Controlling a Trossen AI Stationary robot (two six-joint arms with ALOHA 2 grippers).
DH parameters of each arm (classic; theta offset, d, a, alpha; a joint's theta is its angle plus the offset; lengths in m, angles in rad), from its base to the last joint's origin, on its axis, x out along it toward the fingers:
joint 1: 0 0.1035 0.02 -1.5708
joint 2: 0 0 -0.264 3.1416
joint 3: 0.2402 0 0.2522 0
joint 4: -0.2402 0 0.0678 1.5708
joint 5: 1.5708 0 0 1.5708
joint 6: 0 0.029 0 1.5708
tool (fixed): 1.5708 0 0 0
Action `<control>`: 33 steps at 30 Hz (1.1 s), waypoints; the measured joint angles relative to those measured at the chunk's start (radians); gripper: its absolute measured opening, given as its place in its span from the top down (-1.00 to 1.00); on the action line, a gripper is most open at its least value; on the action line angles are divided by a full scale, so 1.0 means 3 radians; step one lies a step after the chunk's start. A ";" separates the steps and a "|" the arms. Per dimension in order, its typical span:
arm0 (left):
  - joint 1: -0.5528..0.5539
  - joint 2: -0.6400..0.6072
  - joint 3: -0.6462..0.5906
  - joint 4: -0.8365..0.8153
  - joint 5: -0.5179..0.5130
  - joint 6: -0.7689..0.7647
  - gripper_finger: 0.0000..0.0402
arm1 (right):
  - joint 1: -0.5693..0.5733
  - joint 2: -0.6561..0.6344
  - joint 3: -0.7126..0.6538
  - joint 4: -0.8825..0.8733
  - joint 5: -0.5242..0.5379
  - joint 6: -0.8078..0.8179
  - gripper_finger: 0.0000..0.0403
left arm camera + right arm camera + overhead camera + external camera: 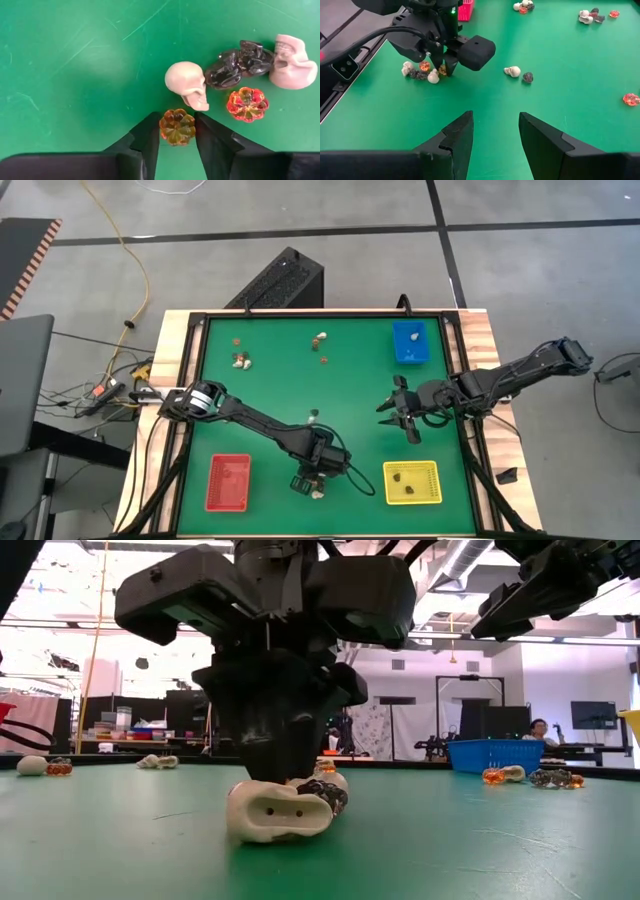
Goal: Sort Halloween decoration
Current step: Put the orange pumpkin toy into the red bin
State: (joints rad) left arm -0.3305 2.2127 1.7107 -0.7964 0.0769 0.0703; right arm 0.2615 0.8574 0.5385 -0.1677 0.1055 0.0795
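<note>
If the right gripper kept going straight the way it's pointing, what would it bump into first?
Probably the bare green mat. The right gripper hangs open and tilted down; beyond lie a small skull and the left gripper, though depth is unclear.

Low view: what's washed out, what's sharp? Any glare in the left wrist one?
Low view: bright room behind the table, the left hand a dark backlit mass, the cream skull under it lit and fairly sharp, its shadow on the green mat. Left wrist view: a broad pale glare patch on the mat left of centre, small highlights on the orange pumpkin between the fingers and on the black trinkets.
</note>
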 joint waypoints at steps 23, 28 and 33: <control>-0.0625 -0.1638 -0.1071 -0.0920 -0.0999 -0.2554 0.57 | 0.0071 0.0000 0.0000 -0.0014 -0.0018 -0.0026 0.06; -0.1089 -0.2357 -0.1891 -0.0496 -0.0854 -0.3903 0.57 | 0.0114 -0.0001 0.0000 -0.0013 -0.0017 -0.0092 0.06; -0.1471 -0.2804 -0.2316 -0.0167 -0.0997 -0.4646 0.57 | 0.0097 -0.0001 0.0000 -0.0010 -0.0017 -0.0117 0.06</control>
State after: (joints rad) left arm -0.7718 1.3714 1.0159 -0.8464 -0.2224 -1.3235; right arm 0.2905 0.8570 0.5385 -0.1707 0.1005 0.0443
